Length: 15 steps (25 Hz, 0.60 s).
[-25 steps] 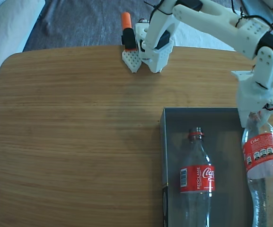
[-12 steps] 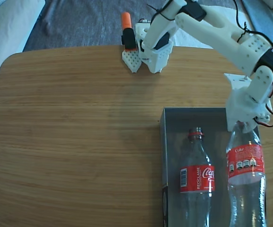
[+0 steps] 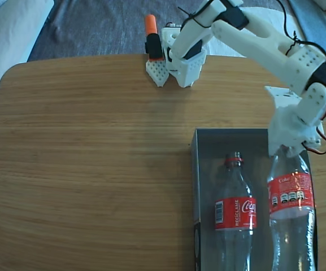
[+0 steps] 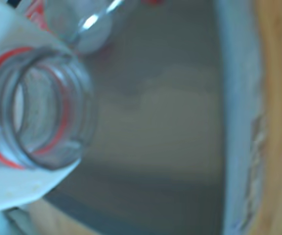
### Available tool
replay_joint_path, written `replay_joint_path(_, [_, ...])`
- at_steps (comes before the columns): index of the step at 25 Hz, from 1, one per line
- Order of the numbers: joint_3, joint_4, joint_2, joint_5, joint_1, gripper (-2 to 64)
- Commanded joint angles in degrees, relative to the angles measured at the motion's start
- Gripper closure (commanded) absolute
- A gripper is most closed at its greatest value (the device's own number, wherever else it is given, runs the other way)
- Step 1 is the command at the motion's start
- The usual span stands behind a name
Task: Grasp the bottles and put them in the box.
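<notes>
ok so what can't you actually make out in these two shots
- Claw, fixed view: the wrist housing covers its jaws, so the grip on the held bottle is not visible.
- Both bottles' bases and the box's near end, fixed view: cut off by the bottom edge.
- Wrist view: blurred; only the held bottle's open mouth reads clearly.
- Lying bottle, wrist view: a sliver at the top edge.

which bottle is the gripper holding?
The right-hand bottle in the fixed view, gripped at its neck by the gripper; the other bottle lies free in the box.

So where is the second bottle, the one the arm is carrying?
In the fixed view, the held bottle is over the box's right side, beside the lying bottle, its neck in the hand.
</notes>
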Motion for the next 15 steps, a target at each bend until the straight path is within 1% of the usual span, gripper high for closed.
replay_joint_path(1, [-3.16,1.76,2.2,-0.26,0.0,59.4])
replay_joint_path(8, [-3.6,2.11,2.11,0.44,-2.72,59.4])
replay_joint_path(15, [-3.52,1.67,1.32,0.53,-2.9,59.4])
